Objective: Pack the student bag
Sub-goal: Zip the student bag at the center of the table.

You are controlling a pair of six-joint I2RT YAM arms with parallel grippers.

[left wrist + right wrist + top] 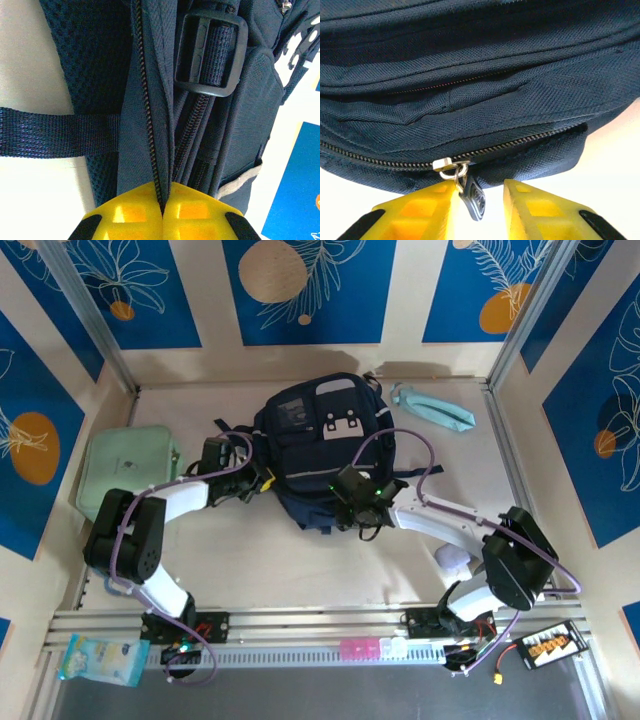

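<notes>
Bag (pixel 300 455) lies front up at the table's (pixel 300 560) middle. Left gripper (pixel 162 212) pinches its side zip seam, fingers pressed together — right gripper (pixel 480 202) stands parted, zip pull (pixel 474 199) hanging between.

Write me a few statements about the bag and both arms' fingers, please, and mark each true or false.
1. The left fingers are pinched shut on the student bag along a zipper. True.
2. The right fingers clamp the zipper pull. False: they stand apart, and the pull hangs between them.
3. The mint-green case lies to the bag's left. True.
4. The blue pouch lies on the bag. False: it lies on the table, off the bag's far right corner.
</notes>
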